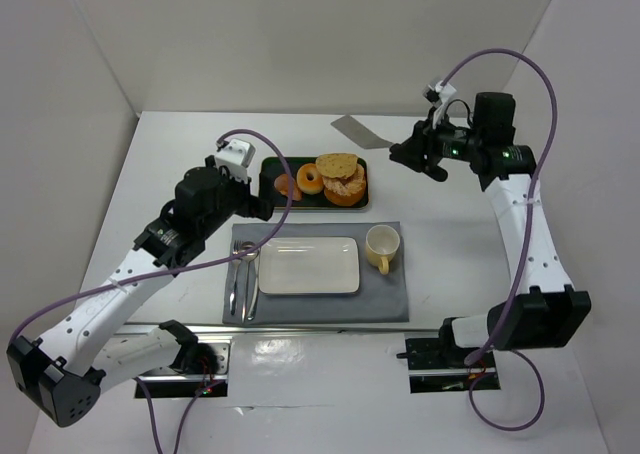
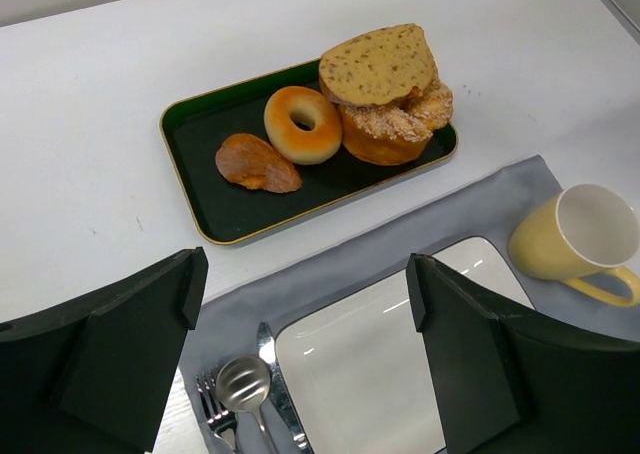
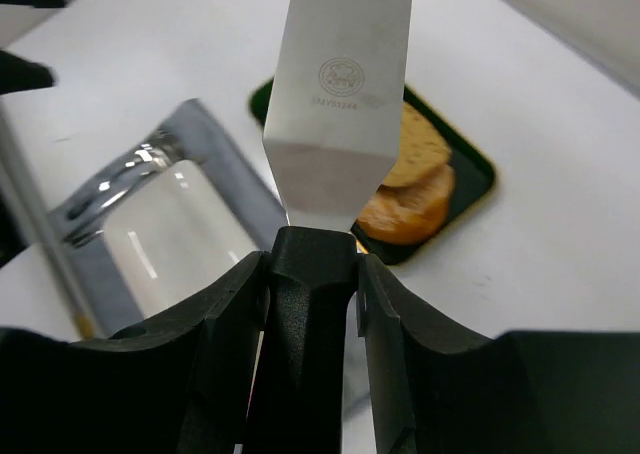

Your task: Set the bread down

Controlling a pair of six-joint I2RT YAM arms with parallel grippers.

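The bread (image 2: 257,163), a small orange-brown roll, lies at the left of the dark gold-rimmed tray (image 2: 200,209), beside the glazed donut (image 2: 302,124); it also shows in the top view (image 1: 286,186). My left gripper (image 2: 300,319) is open and empty, held above the grey mat near the white plate (image 2: 370,374), short of the tray. My right gripper (image 3: 310,284) is shut on the black handle of a metal spatula (image 3: 338,104), whose blade points toward the tray. In the top view the right gripper (image 1: 410,154) holds the spatula (image 1: 357,131) raised behind the tray's right end.
A tan loaf slice on a crumb-topped bun fills the tray's right side. A yellow cup (image 1: 382,247) stands right of the white plate (image 1: 308,265) on the grey mat (image 1: 385,299). A fork, a spoon (image 2: 243,384) and a knife lie left of the plate.
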